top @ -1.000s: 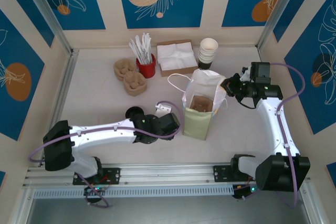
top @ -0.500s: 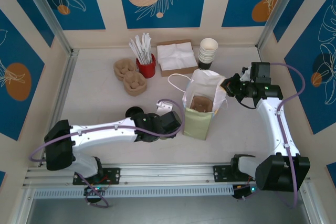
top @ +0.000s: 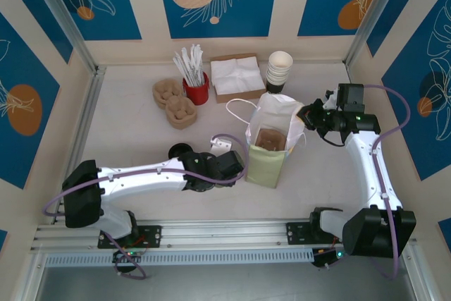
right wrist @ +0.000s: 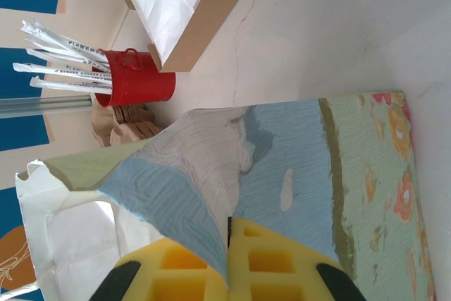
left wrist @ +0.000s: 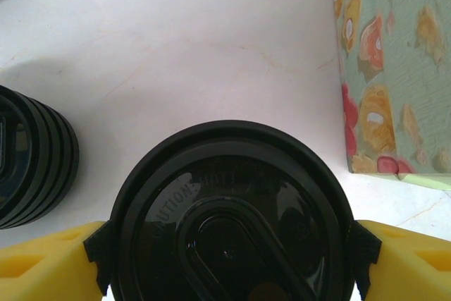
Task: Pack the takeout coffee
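my left arm has been creeping slightly toward the paper bag (top: 271, 147); the right arm is staying put. the left tool (left wrist: 229, 255) is clamping the takeout coffee (left wrist: 229, 209) at its black lid, low beside the bag's base. the right tool (top: 308, 114) is pinching the bag's rim, i'm guessing to keep the mouth open. the tall bag edge is needing a clear lift over, and the loose black lid (left wrist: 32, 156) is crowding the left side.

The bag (top: 268, 147) stands mid-table (top: 127, 132); the coffee (left wrist: 229, 220) is just left of it, with stacked cups (top: 279, 70), napkins (top: 236, 75) and straws (top: 192, 65) behind, along the far edge.
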